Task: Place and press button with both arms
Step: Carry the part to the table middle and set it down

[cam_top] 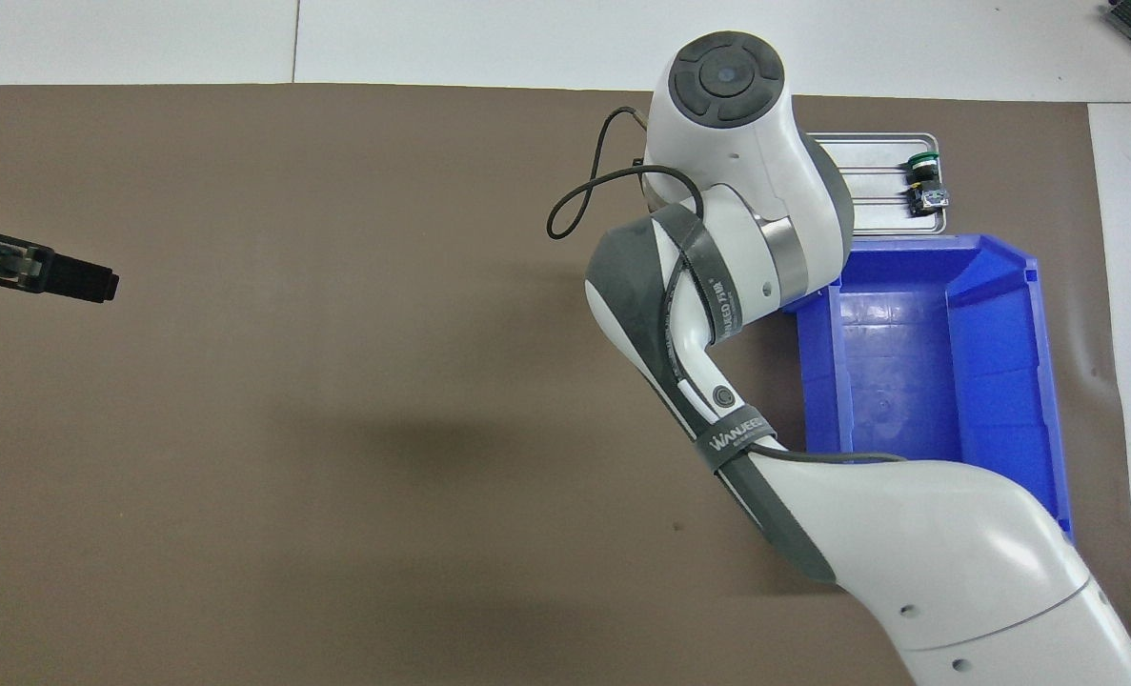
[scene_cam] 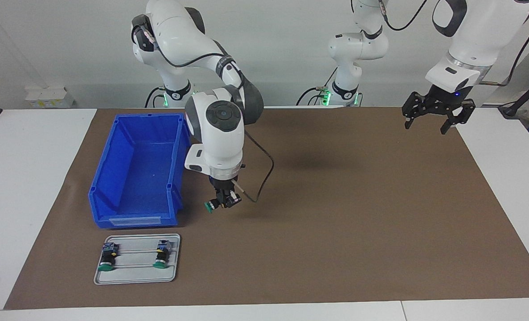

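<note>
White wall at the top of the facing frame, brown mat over a white counter [scene_cam: 37, 187]. Going left to right in the facing view: blue bin [scene_cam: 135, 174] in the left-centre, looks empty; below it, lower left, a grey tray [scene_cam: 137, 278] with two green-capped buttons lying across its rails, one [scene_cam: 108, 257] toward the frame edge, the other [scene_cam: 161, 255] toward frame centre. Just right of the bin's corner, the right end effector [scene_cam: 224, 199] hangs a little above the mat, pinching the button [scene_cam: 211, 206], whose green cap points sideways toward the bin. Centre of the mat is bare. Upper right: left end effector [scene_cam: 438, 112] waits raised over the mat's edge, fingers spread, nothing in them. Overhead view hides the held button under the right arm's wrist; only one tray button shows there. Risks, my read: button is gripped side-on, so it may go down on its side, leaving the cap facing wrong for a press. A short, round body could slip or twist in the pinch. If it's released untilted, the left arm's push could skid it across the mat rather than depress it.
</note>
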Controlling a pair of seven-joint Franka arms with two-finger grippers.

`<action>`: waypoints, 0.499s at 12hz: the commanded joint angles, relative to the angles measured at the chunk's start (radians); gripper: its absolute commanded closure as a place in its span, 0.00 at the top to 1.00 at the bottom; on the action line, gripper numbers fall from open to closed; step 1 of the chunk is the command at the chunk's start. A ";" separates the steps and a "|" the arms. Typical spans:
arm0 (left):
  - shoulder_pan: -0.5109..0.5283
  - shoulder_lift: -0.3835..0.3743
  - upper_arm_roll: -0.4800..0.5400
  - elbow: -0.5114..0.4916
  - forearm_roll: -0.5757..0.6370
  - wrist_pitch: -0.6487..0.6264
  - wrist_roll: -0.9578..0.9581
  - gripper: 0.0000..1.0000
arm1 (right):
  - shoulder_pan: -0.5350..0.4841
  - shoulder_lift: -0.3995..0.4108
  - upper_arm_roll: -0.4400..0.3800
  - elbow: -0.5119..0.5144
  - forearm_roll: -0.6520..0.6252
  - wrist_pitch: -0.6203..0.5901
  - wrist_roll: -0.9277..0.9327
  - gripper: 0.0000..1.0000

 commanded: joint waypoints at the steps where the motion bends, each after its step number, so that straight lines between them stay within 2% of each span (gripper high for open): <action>1: -0.009 -0.021 0.002 -0.026 0.005 0.017 0.015 1.00 | 0.004 0.000 0.037 0.013 0.014 0.050 0.166 0.02; 6: -0.023 -0.019 0.001 -0.026 0.005 0.020 0.044 1.00 | 0.113 0.061 0.038 -0.001 0.000 0.097 0.427 0.03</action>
